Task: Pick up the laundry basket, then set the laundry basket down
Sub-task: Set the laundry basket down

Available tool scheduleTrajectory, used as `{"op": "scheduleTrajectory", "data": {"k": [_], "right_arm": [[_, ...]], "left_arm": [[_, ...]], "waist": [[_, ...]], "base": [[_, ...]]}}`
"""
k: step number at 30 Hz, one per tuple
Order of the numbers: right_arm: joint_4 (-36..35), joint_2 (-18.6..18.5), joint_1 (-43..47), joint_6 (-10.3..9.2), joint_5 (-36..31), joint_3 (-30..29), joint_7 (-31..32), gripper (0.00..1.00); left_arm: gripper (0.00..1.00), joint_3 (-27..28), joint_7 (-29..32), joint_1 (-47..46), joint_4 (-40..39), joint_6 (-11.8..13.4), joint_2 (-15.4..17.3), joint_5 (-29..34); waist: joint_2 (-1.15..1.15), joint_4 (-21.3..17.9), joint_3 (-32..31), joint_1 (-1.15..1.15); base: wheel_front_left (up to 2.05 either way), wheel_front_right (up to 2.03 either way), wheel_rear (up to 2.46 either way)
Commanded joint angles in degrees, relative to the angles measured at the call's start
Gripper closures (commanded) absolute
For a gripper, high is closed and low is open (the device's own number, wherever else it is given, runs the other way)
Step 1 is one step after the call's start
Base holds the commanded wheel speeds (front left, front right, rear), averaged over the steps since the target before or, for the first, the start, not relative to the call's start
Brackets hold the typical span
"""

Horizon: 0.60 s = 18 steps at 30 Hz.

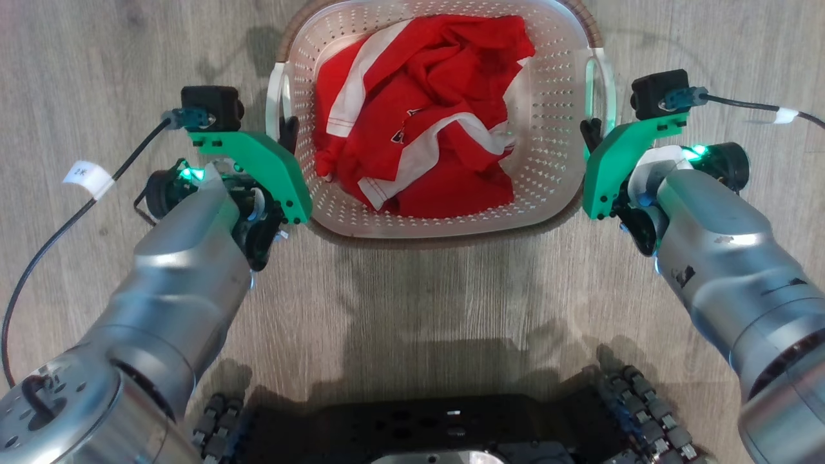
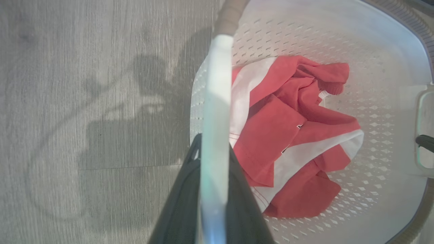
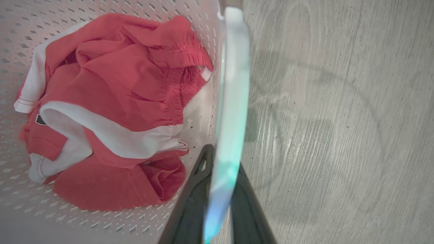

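Basket: we saw the small rounded-rectangular white perforated plastic laundry basket with a brown woven-look rim band (image 1: 445, 222) on the grey wood-look floor (image 1: 412, 303), straight ahead of the robot's dark base (image 1: 425, 432).
Contents: a crumpled red garment with white stripes (image 1: 419, 109) lay inside it.
Left pincer: our left pincer (image 2: 213, 189) had one dark finger on each side of the basket's white left handle (image 2: 217, 101), apparently clamped on it.
Right pincer: our right pincer (image 3: 220, 200) likewise straddled the white right handle (image 3: 234, 84), its fingers seeming to pinch that bar.
Key relation: the basket lay between the two pincers, with one handle at each; its long axis seemed to run across in front of the robot, and neither arm was nearer.
Contact with floor: we could not tell whether the basket's bottom was resting on the floor or just off it.
Our judgement: an even, level, simultaneous movement of both arms would matter, since unequal height would tilt the basket.
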Motion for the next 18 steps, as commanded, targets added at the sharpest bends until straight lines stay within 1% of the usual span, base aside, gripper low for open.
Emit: {"op": "scheduleTrajectory", "data": {"k": [1, 9, 18], "right_arm": [[1.7, -2.7, 2.6, -0.69, -0.8, -0.3, 0.7, 1.0], [1.7, -2.3, 2.9, -0.69, -1.6, -1.7, 2.7, 1.0], [1.7, -1.8, 2.7, -0.69, -2.6, -2.4, 3.1, 1.0]], "left_arm": [[1.0, 1.0, -0.9, -1.0, 0.2, -0.4, 2.9, -0.1], [1.0, 1.0, 1.5, -1.1, 0.1, -0.4, 3.0, -1.8], [1.0, 0.3, 1.8, -1.3, -0.4, -0.4, 3.2, -2.3]], "waist": [[0.0, -0.1, 0.2, 0.0], [0.0, -0.2, 0.6, 0.0], [0.0, 0.1, 0.8, 0.0]], "base": [[0.0, 0.0, 0.0], [0.0, 0.0, 0.0], [0.0, 0.0, 0.0]]}}
